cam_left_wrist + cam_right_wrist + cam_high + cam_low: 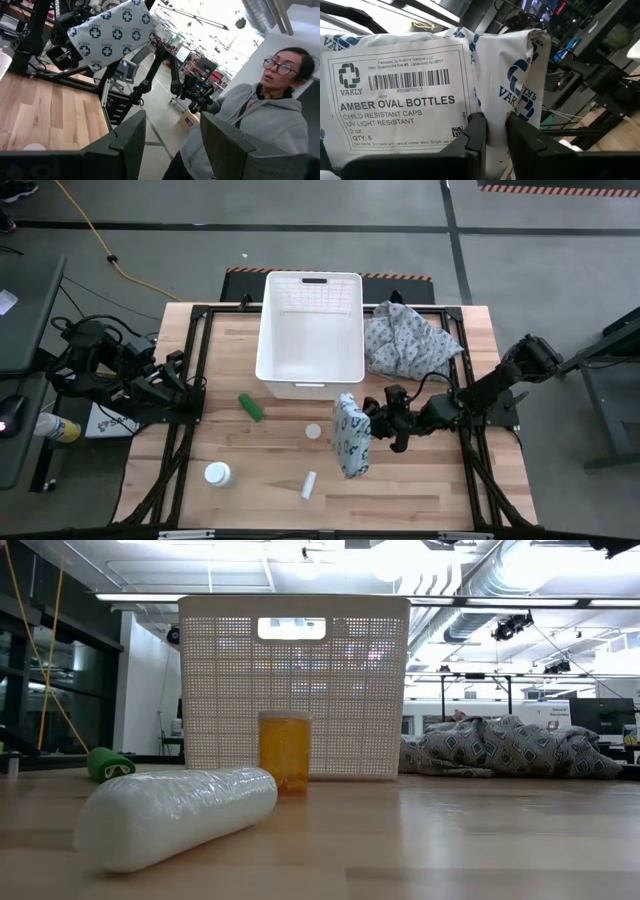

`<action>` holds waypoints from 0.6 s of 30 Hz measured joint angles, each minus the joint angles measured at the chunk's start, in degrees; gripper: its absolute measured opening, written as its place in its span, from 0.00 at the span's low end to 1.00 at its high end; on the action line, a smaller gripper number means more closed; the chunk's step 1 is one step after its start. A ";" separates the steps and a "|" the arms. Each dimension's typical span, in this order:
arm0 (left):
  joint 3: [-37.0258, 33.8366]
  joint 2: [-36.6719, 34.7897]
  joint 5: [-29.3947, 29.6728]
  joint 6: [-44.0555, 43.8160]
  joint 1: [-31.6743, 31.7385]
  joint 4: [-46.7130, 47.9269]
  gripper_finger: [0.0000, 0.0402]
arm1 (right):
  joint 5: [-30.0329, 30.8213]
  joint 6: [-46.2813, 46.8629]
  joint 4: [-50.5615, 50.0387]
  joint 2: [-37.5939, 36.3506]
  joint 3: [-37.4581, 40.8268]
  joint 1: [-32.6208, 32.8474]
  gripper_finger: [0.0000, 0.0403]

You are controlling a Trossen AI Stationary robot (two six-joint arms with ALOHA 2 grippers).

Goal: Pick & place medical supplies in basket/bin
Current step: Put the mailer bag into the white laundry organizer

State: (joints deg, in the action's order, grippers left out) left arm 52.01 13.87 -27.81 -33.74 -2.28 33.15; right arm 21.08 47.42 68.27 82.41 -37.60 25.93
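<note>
Wooden table (420,480), white bin (310,375) bare inside

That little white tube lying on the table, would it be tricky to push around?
Probably. The white tube lies on its side on the smooth wooden table, so a nudge would likely roll it. It looks small and light, and its rounded, glossy wrapping might slip between fingers.
</note>
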 joint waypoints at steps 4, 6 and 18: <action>0.00 0.00 0.00 0.00 0.01 0.00 0.55 | 0.11 0.02 -0.09 0.00 0.00 0.00 0.13; 0.00 0.00 0.00 0.00 0.01 0.00 0.55 | 0.35 -0.02 -0.13 0.00 0.00 0.00 0.13; 0.00 0.02 0.00 0.00 0.00 0.00 0.55 | 6.47 -9.21 -0.35 -2.90 0.00 -0.17 0.13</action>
State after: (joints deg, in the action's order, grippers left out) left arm 52.01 13.89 -27.81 -33.74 -2.28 33.15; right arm 27.56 38.21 67.92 79.51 -37.60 25.76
